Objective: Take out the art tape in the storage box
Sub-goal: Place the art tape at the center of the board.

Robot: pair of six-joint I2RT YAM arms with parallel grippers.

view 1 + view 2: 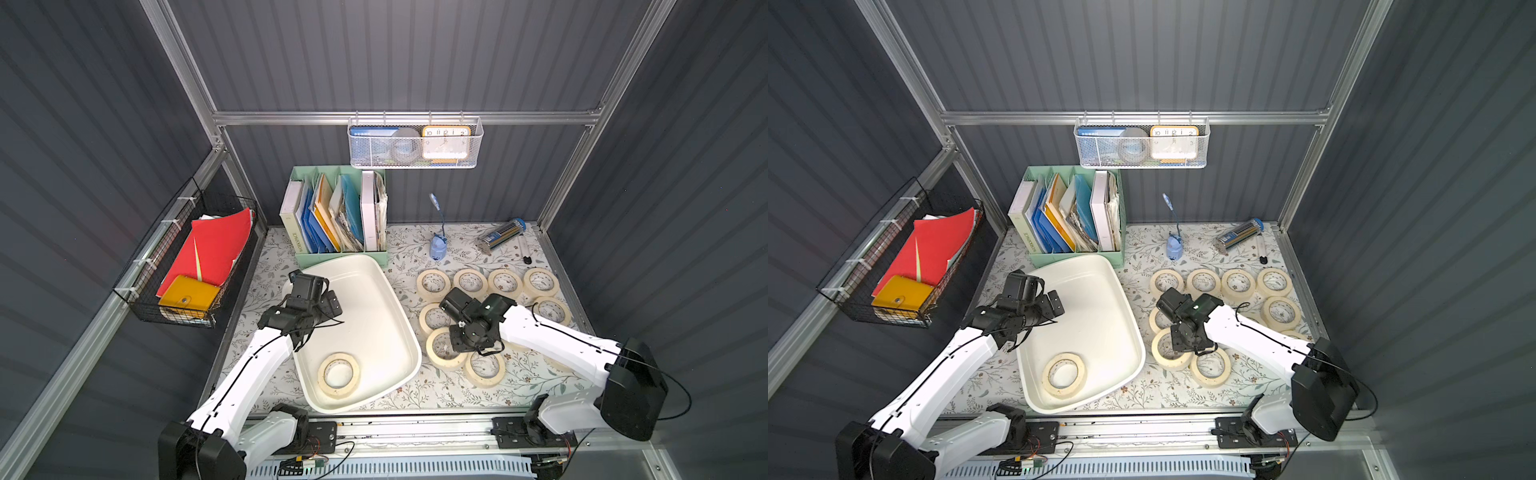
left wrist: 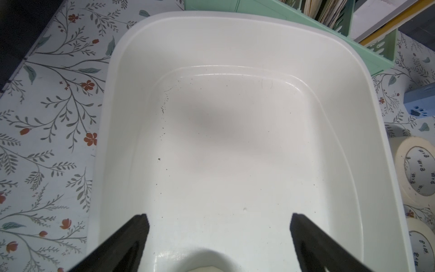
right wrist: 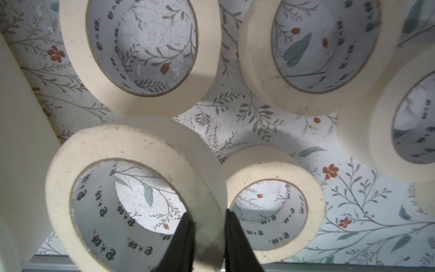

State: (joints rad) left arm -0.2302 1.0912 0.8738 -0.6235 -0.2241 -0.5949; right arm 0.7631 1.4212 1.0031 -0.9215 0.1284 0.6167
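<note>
The large shallow white plastic storage box with rounded corners (image 1: 370, 307) (image 1: 1096, 307) sits at a slant on the floral-patterned table cover (image 1: 519, 386), its far end just in front of the mint-green file organiser full of folders (image 1: 332, 259). One cream masking-tape roll with a wide white-lined core (image 1: 338, 392) (image 1: 1064, 392) lies flat inside the box, near its front end. The left gripper (image 1: 332, 301) (image 1: 1054, 305) (image 2: 217, 219) hangs over the far left part of the box; its black fingers (image 2: 131, 237) are spread wide apart with nothing between them, and only the bare, faintly speckled floor of the box (image 2: 235, 141) lies below. To the right of the box, the right gripper (image 1: 455, 336) (image 1: 1179, 338) (image 3: 209, 219) is closed narrowly on the wall of another cream tape roll (image 1: 430, 347) (image 1: 1156, 349) (image 3: 131, 143), one finger (image 3: 186, 237) inside the ring and the other outside it. This pinched roll is over the table cover just beside the box's right rim; it is raised off the cover. The other cream tape rolls (image 1: 433, 297) (image 3: 150, 103) lie flat on the cover around it, four in a row on the far side and more close by, some partly hidden under the right arm
</note>
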